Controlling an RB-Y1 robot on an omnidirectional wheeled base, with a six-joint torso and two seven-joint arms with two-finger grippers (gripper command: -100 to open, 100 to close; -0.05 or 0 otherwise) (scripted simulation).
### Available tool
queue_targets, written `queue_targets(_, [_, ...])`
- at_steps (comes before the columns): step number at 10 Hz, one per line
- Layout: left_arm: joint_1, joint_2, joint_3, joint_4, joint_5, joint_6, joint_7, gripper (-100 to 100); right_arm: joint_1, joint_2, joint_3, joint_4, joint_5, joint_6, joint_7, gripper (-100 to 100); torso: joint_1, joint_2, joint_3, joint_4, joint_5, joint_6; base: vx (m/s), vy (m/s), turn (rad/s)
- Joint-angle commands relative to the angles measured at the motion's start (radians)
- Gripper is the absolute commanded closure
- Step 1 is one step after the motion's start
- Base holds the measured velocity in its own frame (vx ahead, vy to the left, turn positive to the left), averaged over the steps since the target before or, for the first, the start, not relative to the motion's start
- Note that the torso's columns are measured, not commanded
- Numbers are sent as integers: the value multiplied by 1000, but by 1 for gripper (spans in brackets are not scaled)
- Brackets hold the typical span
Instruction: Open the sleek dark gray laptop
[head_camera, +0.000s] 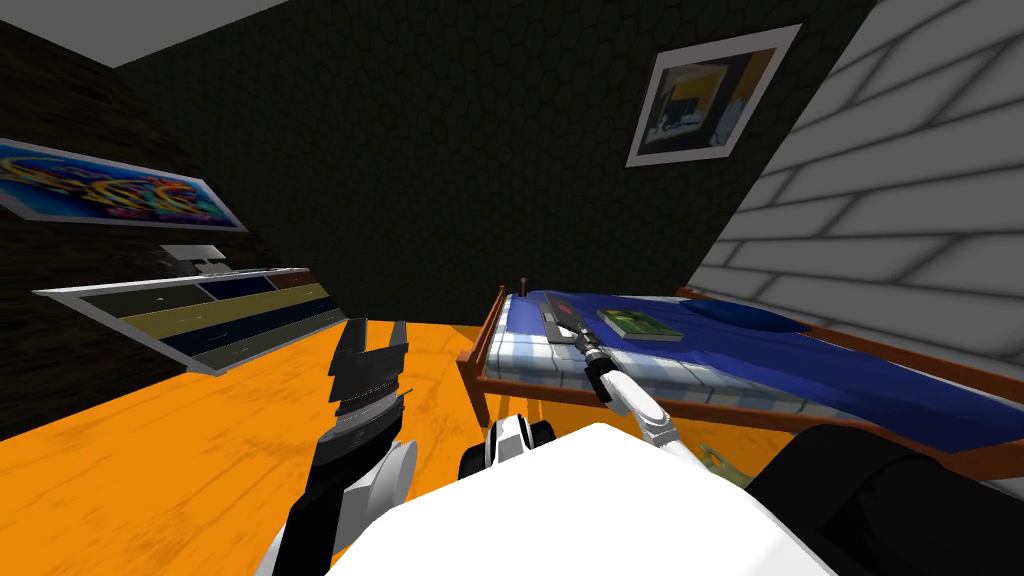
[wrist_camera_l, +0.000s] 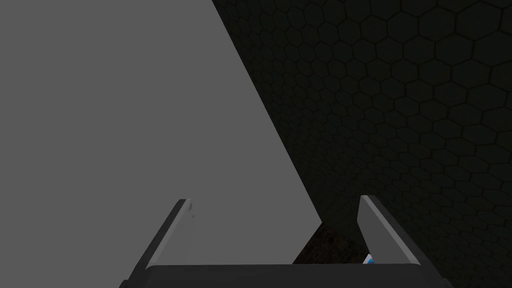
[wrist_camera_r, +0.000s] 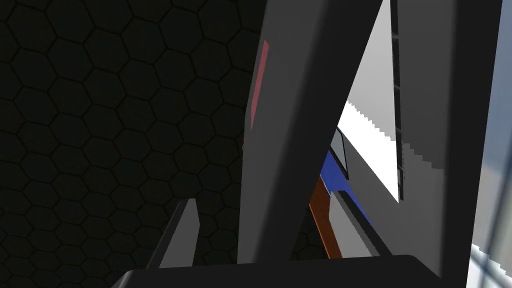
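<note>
On the wood-framed bed with a blue blanket and a pale checked sheet (head_camera: 830, 380), the flat dark gray laptop (head_camera: 557, 320) lies near the foot end, a small red mark on its top face. A thin green book (head_camera: 640, 325) lies just beside it on the blanket; its cover bears marks too small to read. The right claw (head_camera: 583, 340) is at the near edge of the laptop. In the right wrist view the right claw (wrist_camera_r: 263, 197) has its fingers apart, and a dark gray slab of the laptop (wrist_camera_r: 300, 100) with a narrow red strip stands between them, a gap showing on each side. A second dark gray surface stands beside that slab, and I cannot tell which is lid and which is base. The left claw (head_camera: 372, 335) is held up over the orange plank floor (head_camera: 150, 450), well apart from the bed, and the left wrist view shows its fingers (wrist_camera_l: 180, 225) spread wide with nothing between them. By the dark wall to the left stands a low chest of drawers (head_camera: 220, 320) with olive, navy and dark fronts, all shut, so what they hold is hidden. A small grey object (head_camera: 195, 258) sits on its top. Above it hangs a long poster (head_camera: 110, 190) of bright, graffiti-like shapes that I cannot read as words.
</note>
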Motion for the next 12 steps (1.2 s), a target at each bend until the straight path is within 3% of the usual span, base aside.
queue_targets(1, [0,0,0,0,0,0,0,0,28,-64,-38,-15,-58,-25,-20,-100,3,-2,-1,-1,1,0,37,104,-62])
queue_targets(5, [0,0,0,0,0,0,0,0,72,-183,-87,-42,-173,-47,-33,-100,0,3,2,2,1,-1,54,102,-49])
queue_targets(6, [0,0,0,0,0,0,0,0,72,-183,-87,-42,-173,-47,-33,-100,-1,5,3,2,1,0,22,57,-24])
queue_targets(9, [0,0,0,0,0,0,0,0,106,-272,-124,-62,-260,-63,-42,-100,1,4,2,2,2,0,26,65,-42])
queue_targets(10, [0,0,0,0,0,0,0,0,99,-253,-110,-57,-243,-53,-38,-100,3,3,2,2,2,-1,13,35,-16])
queue_targets(11, [0,0,0,0,0,0,0,0,101,-256,-111,-58,-246,-53,-38,0,0,4,2,2,1,-1,2,8,4])
queue_targets(12, [0,0,0,0,0,0,0,0,102,-255,-109,-57,-246,-53,-38,0,-2,4,2,2,0,-1,0,0,0])
